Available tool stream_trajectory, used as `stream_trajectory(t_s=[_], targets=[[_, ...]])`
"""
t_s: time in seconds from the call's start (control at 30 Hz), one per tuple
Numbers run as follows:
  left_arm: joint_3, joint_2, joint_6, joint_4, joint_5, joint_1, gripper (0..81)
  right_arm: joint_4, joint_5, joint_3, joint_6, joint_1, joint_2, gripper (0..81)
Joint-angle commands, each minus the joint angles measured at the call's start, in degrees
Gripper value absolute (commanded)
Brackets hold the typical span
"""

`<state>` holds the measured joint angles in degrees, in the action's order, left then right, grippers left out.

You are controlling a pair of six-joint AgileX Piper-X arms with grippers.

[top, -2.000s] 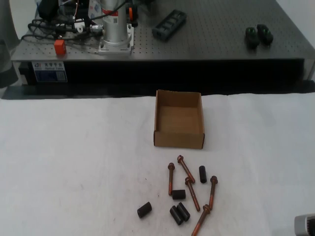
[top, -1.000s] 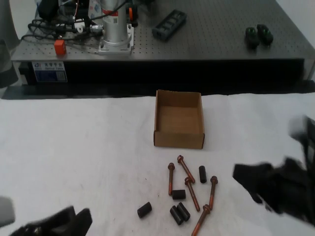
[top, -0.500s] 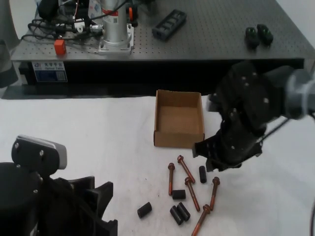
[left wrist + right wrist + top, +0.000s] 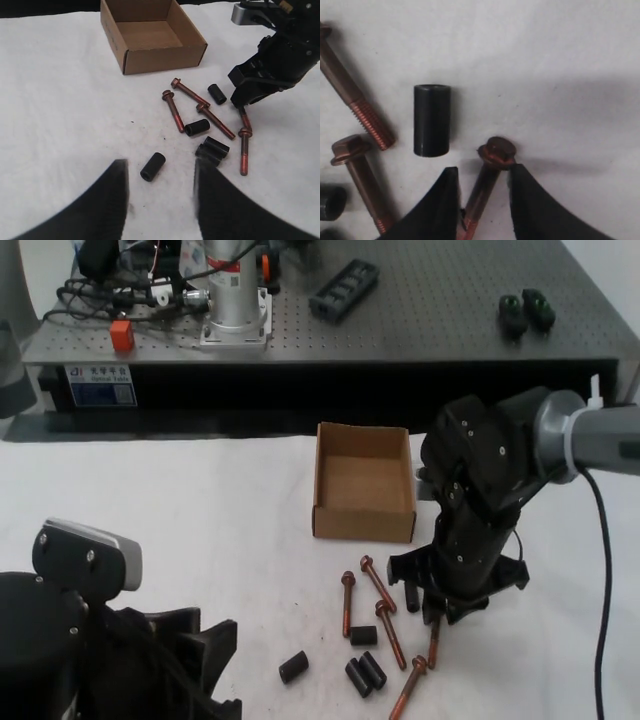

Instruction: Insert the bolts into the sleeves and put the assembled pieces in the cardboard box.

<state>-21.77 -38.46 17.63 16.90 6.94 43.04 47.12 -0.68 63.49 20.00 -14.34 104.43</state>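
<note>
Several copper bolts (image 4: 391,634) and black sleeves (image 4: 364,635) lie loose on the white cloth in front of the open cardboard box (image 4: 363,523), which holds nothing. My right gripper (image 4: 437,612) points down over the right side of the pile. In its wrist view the right gripper (image 4: 483,172) is open, its fingers either side of one bolt (image 4: 496,151) just below the head, with a sleeve (image 4: 432,120) beside it. My left gripper (image 4: 159,165) is open low at the near left, and a lone sleeve (image 4: 152,166) lies just ahead of its fingers (image 4: 114,200).
Beyond the cloth's far edge stands a metal breadboard bench (image 4: 420,330) with a post, cables and small black parts. Bare white cloth (image 4: 150,500) stretches left of the box and to the far right.
The right arm has dropped from beside the box down onto the bolts, its fingers now straddling one. The left arm has edged slightly right and back at the near left.
</note>
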Motion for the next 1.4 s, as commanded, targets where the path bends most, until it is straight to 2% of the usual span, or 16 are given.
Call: stream_trajectory(t_s=[0.0,0.27,0.37,0.43,0.47,0.7,0.9,1.13,1.37], targets=[[-0.7,-0.1,-0.3,0.0,-0.3,0.0,31.4,1.9,1.5,0.5,0.8,0.2,1.3,25.1],[-0.7,-0.1,-0.3,0.0,-1.7,0.0,31.4,1.2,-0.1,0.1,1.0,0.2,2.2,24.6],[-0.7,-0.1,-0.3,0.2,-2.8,0.0,31.4,-0.1,-1.3,0.1,0.8,0.2,2.2,16.1],[-0.7,-0.5,-0.3,0.6,-5.2,0.0,31.4,-1.2,-1.3,0.1,0.5,0.2,2.2,4.5],[-0.8,-1.1,-0.3,1.2,-6.9,0.0,31.4,-1.6,-1.3,0.1,0.5,0.3,2.2,1.8],[-3.4,-11.8,-4.2,4.3,-11.9,0.0,31.4,1.2,1.4,0.0,-1.1,1.8,0.3,1.5],[-14.0,-27.4,-10.7,9.8,-13.4,0.0,31.4,7.2,3.0,-2.6,-7.3,1.8,-13.8,1.5],[-30.1,-45.5,-26.3,17.7,-14.1,-0.4,31.4,19.6,6.3,-5.7,-8.7,1.8,-36.1,1.5],[-41.5,-57.2,-28.9,26.4,-14.1,-3.6,31.4,27.1,6.8,-6.0,-8.9,1.8,-51.5,1.5]])
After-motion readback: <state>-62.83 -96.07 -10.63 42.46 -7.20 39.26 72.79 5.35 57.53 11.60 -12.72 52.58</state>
